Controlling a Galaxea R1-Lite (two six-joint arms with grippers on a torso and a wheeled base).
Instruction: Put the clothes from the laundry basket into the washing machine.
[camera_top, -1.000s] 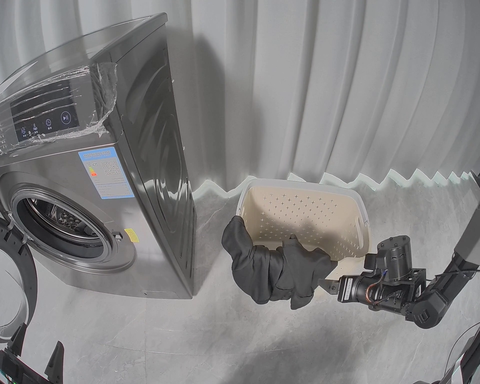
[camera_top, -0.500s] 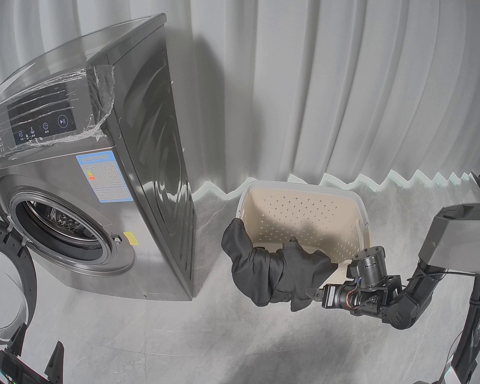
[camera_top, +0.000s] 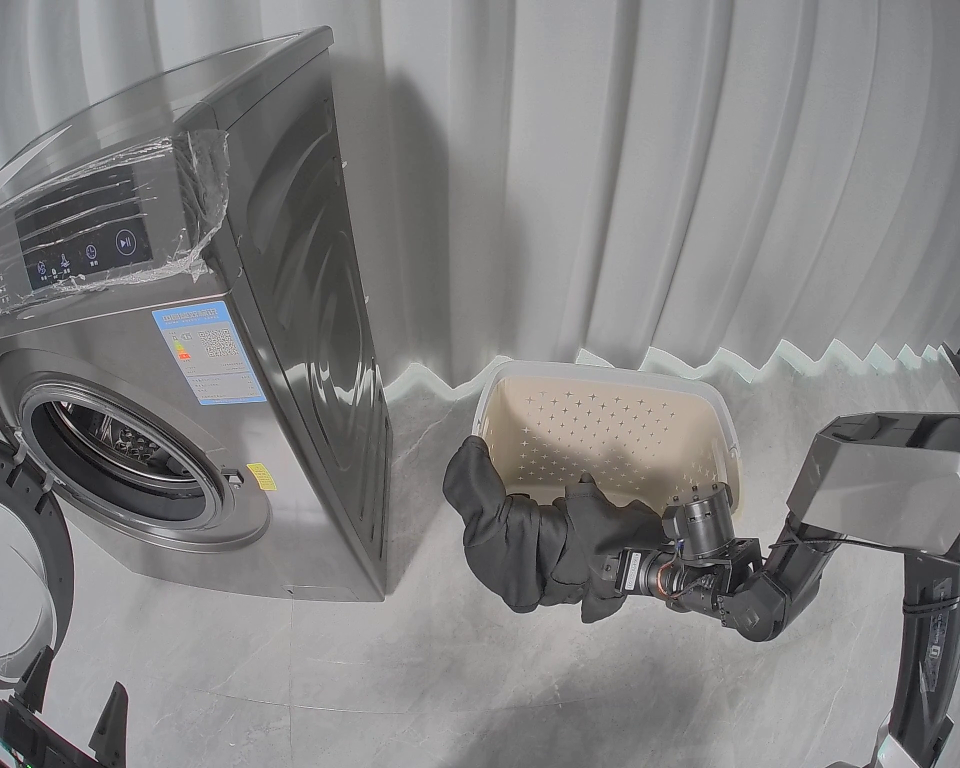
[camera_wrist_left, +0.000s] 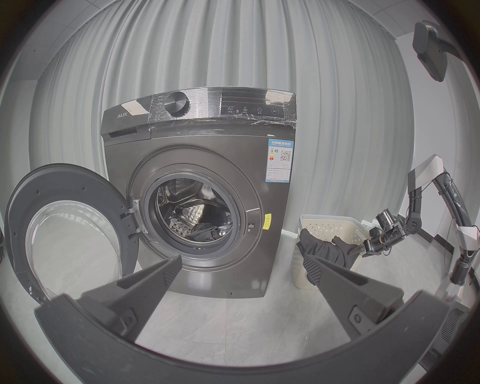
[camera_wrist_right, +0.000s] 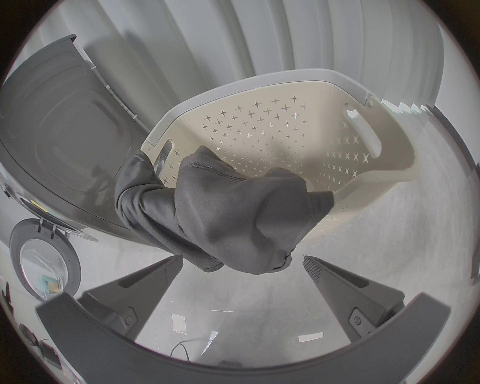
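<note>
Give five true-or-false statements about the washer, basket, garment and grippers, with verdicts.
1. The washer door is shut. False: it stands open.
2. A dark garment hangs over the basket rim. True.
3. The right gripper is shut on the garment. False: it is open, at the garment.
4. The left gripper is open and empty. True.
5. The basket sits on top of the washer. False: it stands on the floor beside it.

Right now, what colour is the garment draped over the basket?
The garment is dark grey, clearest in the right wrist view.
</note>
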